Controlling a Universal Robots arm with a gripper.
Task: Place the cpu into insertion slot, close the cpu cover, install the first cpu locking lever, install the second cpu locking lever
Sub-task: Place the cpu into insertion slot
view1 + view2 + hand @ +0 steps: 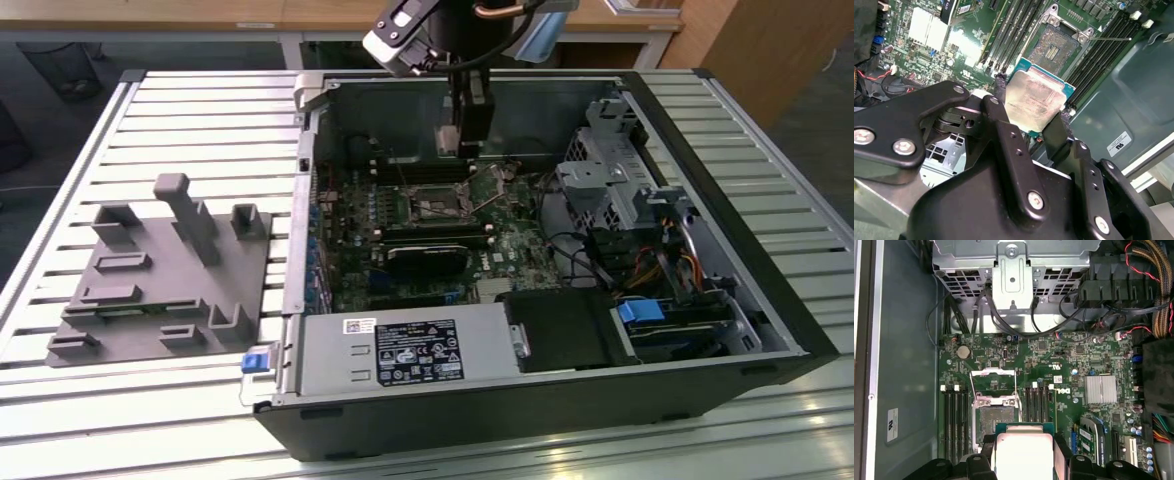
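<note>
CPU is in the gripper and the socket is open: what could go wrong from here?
1. The gripper holds the CPU by two edges only; a slip could drop it onto the bare socket.
2. The opened cover and the unlatched lever sit right beside the socket and might snag the fingers.
3. Memory slots flank the socket closely, leaving the fingers little room.

The cpu point(1038, 97) wears a smudged dull-silver metal top, the gripper point(1031, 112) is matt black with bright screws point(1035, 200), and the insertion slot point(1056, 47) has a shiny metal rim in glossy green circuit board point(1054, 355).
</note>
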